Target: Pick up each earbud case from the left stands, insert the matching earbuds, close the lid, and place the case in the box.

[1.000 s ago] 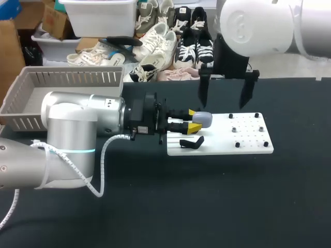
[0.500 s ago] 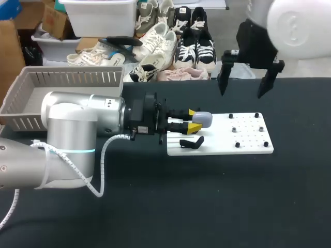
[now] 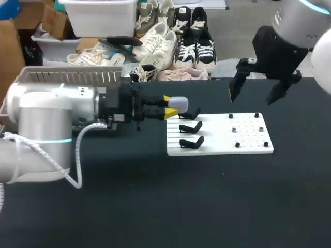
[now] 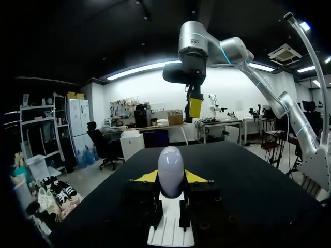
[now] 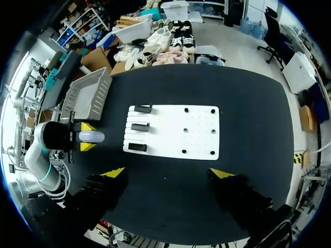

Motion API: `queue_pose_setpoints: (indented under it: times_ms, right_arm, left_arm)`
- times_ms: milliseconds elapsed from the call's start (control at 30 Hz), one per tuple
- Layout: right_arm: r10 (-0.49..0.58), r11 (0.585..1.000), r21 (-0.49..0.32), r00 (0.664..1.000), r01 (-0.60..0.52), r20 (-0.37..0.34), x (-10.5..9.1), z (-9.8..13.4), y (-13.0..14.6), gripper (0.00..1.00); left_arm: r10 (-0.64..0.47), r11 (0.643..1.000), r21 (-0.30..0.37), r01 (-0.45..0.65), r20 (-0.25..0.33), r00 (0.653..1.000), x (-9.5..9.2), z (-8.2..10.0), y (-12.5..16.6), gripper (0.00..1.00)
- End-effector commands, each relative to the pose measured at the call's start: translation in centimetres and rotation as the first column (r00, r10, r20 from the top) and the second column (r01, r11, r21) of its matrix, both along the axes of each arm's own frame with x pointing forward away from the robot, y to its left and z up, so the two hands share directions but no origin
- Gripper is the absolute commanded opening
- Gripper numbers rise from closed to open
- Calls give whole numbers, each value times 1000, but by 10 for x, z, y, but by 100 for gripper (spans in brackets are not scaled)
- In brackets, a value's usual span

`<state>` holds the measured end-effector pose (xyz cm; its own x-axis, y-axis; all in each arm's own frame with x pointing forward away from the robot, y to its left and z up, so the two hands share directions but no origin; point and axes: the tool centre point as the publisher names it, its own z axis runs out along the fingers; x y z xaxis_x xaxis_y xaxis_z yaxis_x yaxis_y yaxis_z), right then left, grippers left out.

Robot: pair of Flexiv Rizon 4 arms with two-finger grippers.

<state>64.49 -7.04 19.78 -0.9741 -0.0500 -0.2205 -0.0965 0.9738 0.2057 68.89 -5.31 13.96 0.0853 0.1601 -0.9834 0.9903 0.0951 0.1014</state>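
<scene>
A pale lavender earbud case [image 3: 178, 102] is held lid-closed between the yellow tips of my left gripper [image 3: 170, 105], just left of the white board [image 3: 220, 137] and off its stands. From the left wrist the case [image 4: 170, 169] stands upright between the fingers of that gripper [image 4: 170, 179], above the board's edge [image 4: 170, 233]. Three black stands [image 3: 190, 127] sit bare on the board's left side. My right gripper [image 3: 258, 95] hangs open high over the table's far right. The right wrist view looks down past the right gripper [image 5: 168, 173] onto the board [image 5: 176, 132], with the case [image 5: 93, 136] to its left.
A grey slatted basket [image 3: 67, 77] stands at the table's far left corner, also in the right wrist view as the basket [image 5: 88, 93]. Several small dark pieces [image 3: 234, 129] sit on the board's right half. The black tabletop [image 3: 207, 196] spreads out in front of the board.
My left gripper drew back to the left with the case, taking it off the middle stand. My right arm swung away to the right, from over the board.
</scene>
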Motion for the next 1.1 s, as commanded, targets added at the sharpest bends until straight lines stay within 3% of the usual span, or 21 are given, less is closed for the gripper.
queue_pose_setpoints:
  times_ms: [33, 267, 467, 600, 800, 1100]
  right_arm:
    - [-30, 1000, 11, 993, 29, 118, -5, -1, -1, 100]
    - [-30, 1000, 11, 993, 29, 118, -5, -1, -1, 100]
    - [-30, 1000, 11, 993, 29, 118, -5, -1, -1, 100]
    - [-30, 1000, 11, 993, 29, 118, -5, -1, -1, 100]
    - [-30, 1000, 11, 993, 29, 118, -5, -1, -1, 100]
    - [-30, 1000, 11, 993, 29, 118, -5, -1, -1, 100]
  left_arm:
    - [172, 985, 25, -172, 19, 985, -8, 16, 48, 0]
    - [355, 928, 120, -353, 2, 935, 26, 12, 108, 0]
    - [466, 873, 171, -458, -8, 885, 51, 7, 142, 0]
    - [512, 842, 210, -497, -19, 859, 77, 1, 166, 0]
    - [567, 811, 229, -538, -82, 820, 106, -14, 193, 0]
    - [620, 778, 250, -577, -155, 769, 137, -35, 227, 0]
